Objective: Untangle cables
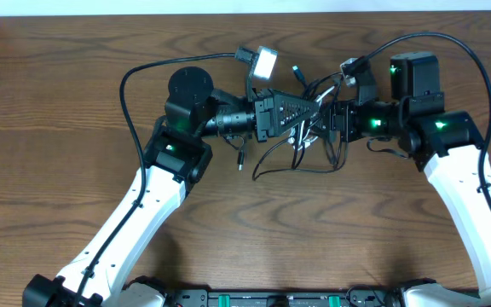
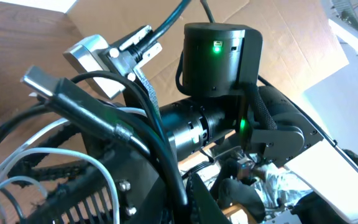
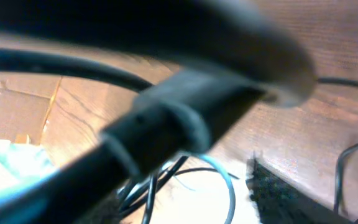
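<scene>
The cables (image 1: 301, 152) hang in a tangle between my grippers, above the table, black loops mixed with thin white strands, and one small plug end (image 1: 239, 164) trails to the left. My left gripper (image 1: 303, 111) reaches in from the left. In the left wrist view it (image 2: 179, 199) is shut on a black cable (image 2: 160, 155), with a plug-ended black cord (image 2: 92, 112) and white strands (image 2: 114, 180) draped over its fingers. My right gripper (image 1: 329, 121) meets the tangle from the right. Its view is blurred: a thick black plug (image 3: 166, 124) crosses close to the lens, and one dark finger (image 3: 278, 186) shows beside a white loop (image 3: 229, 186).
The arms' own thick wires arc over the wood at the left (image 1: 126, 85) and right (image 1: 484, 77). The right arm's black motor housing (image 2: 216, 62) stands directly in front of the left wrist. Cardboard (image 2: 278, 25) lies beyond the table's far edge.
</scene>
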